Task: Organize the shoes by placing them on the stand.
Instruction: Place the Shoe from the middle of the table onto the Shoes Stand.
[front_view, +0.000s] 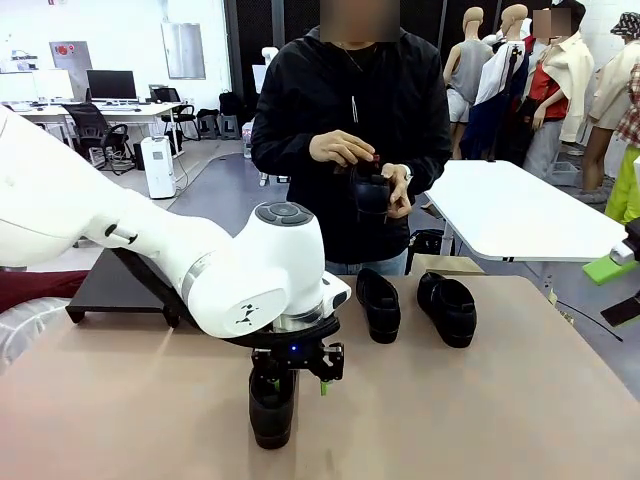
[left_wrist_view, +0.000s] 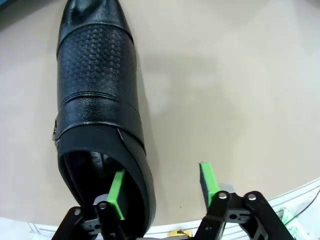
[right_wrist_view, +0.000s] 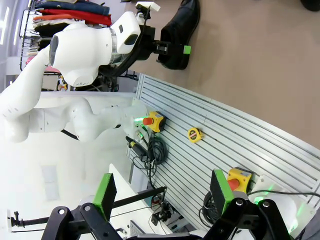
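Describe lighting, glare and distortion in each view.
Front view: even light, faint shadow under the near shoe. Left wrist view: soft sheen on its leather, diffuse shadow on the table beside it. Right wrist view: rolled sideways, slatted wall lines bowed by the wide lens.

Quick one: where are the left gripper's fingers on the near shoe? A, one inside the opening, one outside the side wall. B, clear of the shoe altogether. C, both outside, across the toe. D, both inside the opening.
A: in the left wrist view the left gripper straddles the side wall of the shoe, with one green pad down inside the opening and the other standing outside, a gap away from the leather.
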